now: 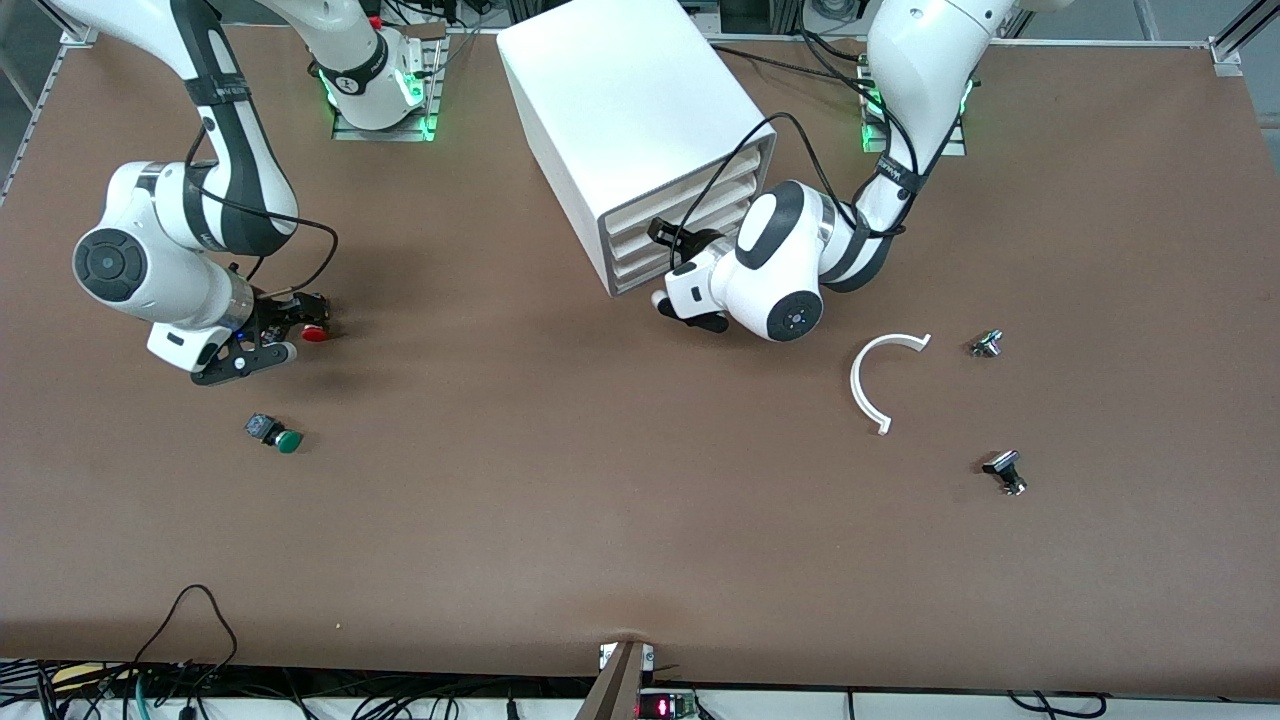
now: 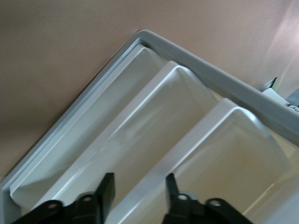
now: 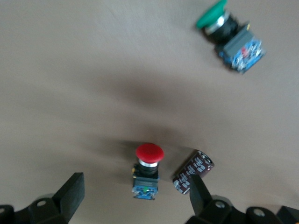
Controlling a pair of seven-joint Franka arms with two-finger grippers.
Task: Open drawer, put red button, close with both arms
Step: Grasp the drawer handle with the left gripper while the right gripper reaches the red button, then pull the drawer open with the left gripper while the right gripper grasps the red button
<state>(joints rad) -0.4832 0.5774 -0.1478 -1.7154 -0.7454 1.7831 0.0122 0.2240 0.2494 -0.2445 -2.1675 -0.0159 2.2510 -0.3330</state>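
Red-capped, black-bodied push button (image 3: 148,169) lies on the brown table between my right gripper's (image 3: 135,198) spread fingers, stem running along the gap; my left gripper (image 2: 136,198), jaws narrowed around a white plastic drawer's (image 2: 154,135) front lip, waits at the cabinet (image 1: 630,130).

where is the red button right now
The red button lies on the table toward the right arm's end, between the open fingers of the right pincer, beside a small dark cylinder and farther from the front camera than the green button.
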